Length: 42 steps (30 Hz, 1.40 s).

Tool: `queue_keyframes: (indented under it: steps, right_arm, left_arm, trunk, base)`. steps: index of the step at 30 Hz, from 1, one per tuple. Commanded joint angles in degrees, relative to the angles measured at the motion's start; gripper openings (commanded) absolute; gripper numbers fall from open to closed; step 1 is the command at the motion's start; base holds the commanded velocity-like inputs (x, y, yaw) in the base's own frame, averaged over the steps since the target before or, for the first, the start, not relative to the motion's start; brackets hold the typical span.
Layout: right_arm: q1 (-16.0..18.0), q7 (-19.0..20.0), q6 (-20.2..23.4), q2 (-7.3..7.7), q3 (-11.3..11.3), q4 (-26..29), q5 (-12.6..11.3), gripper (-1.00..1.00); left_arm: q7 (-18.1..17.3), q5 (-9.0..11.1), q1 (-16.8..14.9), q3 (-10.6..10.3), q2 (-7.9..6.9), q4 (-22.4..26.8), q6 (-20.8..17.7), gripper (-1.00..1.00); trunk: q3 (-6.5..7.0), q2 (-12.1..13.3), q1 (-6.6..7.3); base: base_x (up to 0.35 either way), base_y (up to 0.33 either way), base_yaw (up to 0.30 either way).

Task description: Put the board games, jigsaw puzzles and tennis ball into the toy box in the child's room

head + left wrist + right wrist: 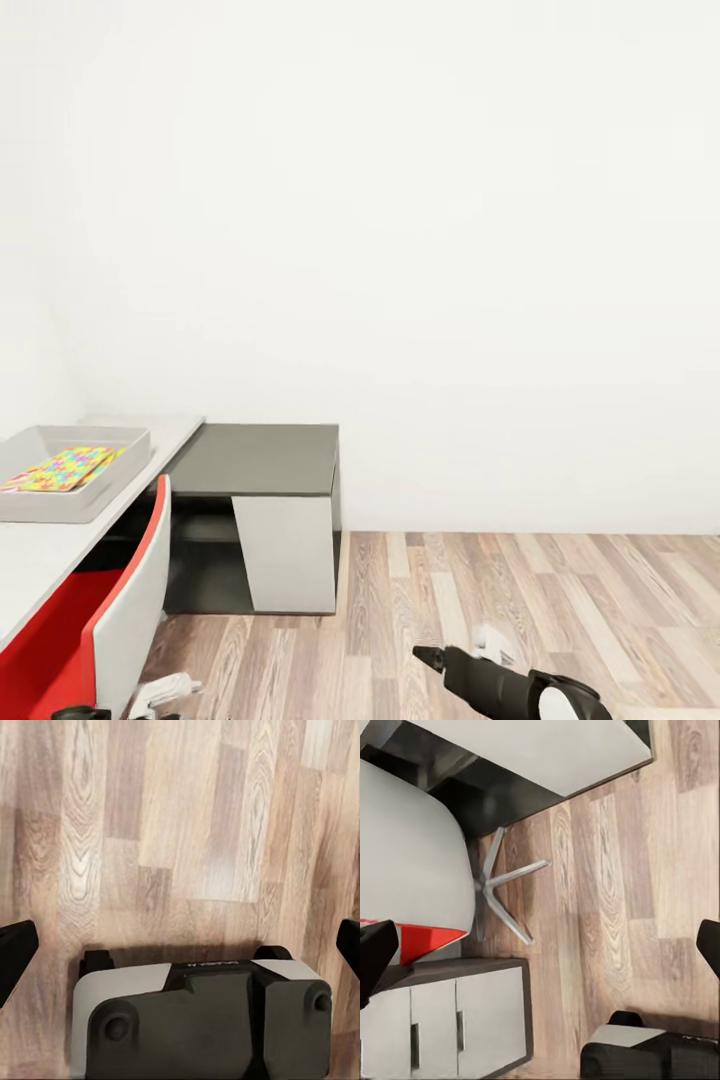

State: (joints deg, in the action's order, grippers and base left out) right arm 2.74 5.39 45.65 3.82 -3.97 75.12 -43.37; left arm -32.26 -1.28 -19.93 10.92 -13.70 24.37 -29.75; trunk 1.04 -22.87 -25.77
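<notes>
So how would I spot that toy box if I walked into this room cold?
Start at the long pale grey table along the left wall, behind the red and white chair. On its top, near the far end, sits the toy box, a shallow pale grey tray with low sloping walls. It is the only container there, with a bright multicoloured jigsaw puzzle lying inside.

Bright even light, wall (400, 250) near blown out; soft shadows, pics slightly blurry, maybe.
</notes>
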Motion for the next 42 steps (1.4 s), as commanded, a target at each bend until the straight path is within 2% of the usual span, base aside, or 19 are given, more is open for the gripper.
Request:
queue_keyframes:
  steps: [1,5,6,11,15,16,22,27,30,31,35,36,42]
  right_arm:
    - [0.03,-0.05,0.16,-0.02,-0.09,-0.44,0.92,1.00]
    - [0.05,-1.67,0.11,-0.23,-0.19,-2.94,4.41,1.00]
    - [0.06,-2.25,0.06,-0.29,-0.21,-4.63,6.40,1.00]
    - [0.06,-3.07,-1.19,-0.43,-0.12,-11.16,10.86,1.00]
    - [0.07,-3.25,-4.79,-0.46,-0.17,-16.57,11.97,1.00]
    - [0.07,-3.32,-6.91,-0.47,-0.25,-19.71,12.30,1.00]
    - [0.07,-3.53,-12.86,-0.48,-2.15,-29.55,14.46,1.00]
    - [0.07,-3.69,-23.87,-0.48,-5.53,-41.72,18.95,1.00]
    - [0.07,-3.71,-28.10,-0.48,-6.12,-47.08,19.89,1.00]
    - [0.07,-3.73,-30.90,-0.52,-6.35,-50.83,20.27,1.00]
    - [0.07,-3.74,-37.01,-0.72,-6.57,-58.17,20.69,1.00]
    - [0.07,-3.73,-40.54,-0.89,-6.60,-61.64,20.79,1.00]
    - [0.09,-3.73,-52.77,-0.90,-6.65,-71.24,20.78,1.00]
  left_arm:
    - [0.20,-0.14,-0.02,0.42,0.05,-0.45,-0.04,1.00]
    - [2.06,-0.24,-0.02,0.42,0.08,-2.08,1.67,1.00]
    - [3.09,-0.26,-0.02,0.42,0.11,-2.91,2.65,1.00]
    - [6.69,-0.33,-0.02,0.42,0.20,-5.86,5.50,1.00]
    - [9.19,-0.37,0.00,0.42,0.35,-8.14,7.48,1.00]
    - [10.53,-0.38,-0.01,0.42,0.54,-9.62,8.95,1.00]
    - [15.35,-0.39,0.02,0.42,1.07,-15.41,15.94,1.00]
    - [22.31,-0.60,0.70,0.27,1.21,-23.54,25.99,1.00]
    - [24.14,-1.62,2.48,0.26,1.26,-24.80,28.87,1.00]
    - [24.99,-2.65,3.77,0.25,1.31,-25.28,30.43,1.00]
    - [26.13,-4.74,5.75,0.24,1.41,-25.80,32.86,1.00]
    - [26.62,-5.45,6.66,0.24,1.44,-25.92,33.72,1.00]
    - [29.37,-6.52,9.37,0.24,1.58,-26.09,35.35,1.00]
  trunk:
    - [-0.11,-0.05,-0.02]
    - [-0.46,-0.05,-0.02]
    - [-0.55,-0.05,-0.02]
    - [-1.00,-0.05,-0.02]
    - [-1.37,-0.05,-0.02]
    - [-1.46,-0.05,-0.02]
    - [-2.01,-0.05,-0.02]
    - [-2.48,-0.05,-0.02]
    - [-2.75,-0.05,-0.02]
    - [-2.84,-0.05,-0.02]
    - [-3.21,-0.05,-0.02]
    - [-3.31,-0.05,-0.02]
    - [-3.86,-0.05,-0.02]
  base:
    - [-0.033,0.000,0.000]
    - [-0.020,0.000,0.000]
    - [-0.009,0.000,0.000]
    - [-0.005,0.000,0.000]
    - [-0.001,0.000,0.000]
    - [0.000,0.000,0.000]
    - [0.000,0.000,0.000]
    - [0.000,0.000,0.000]
    - [0.000,0.000,0.000]
    - [0.000,0.000,0.000]
    - [0.000,0.000,0.000]
    - [0.000,0.000,0.000]
    - [0.000,0.000,0.000]
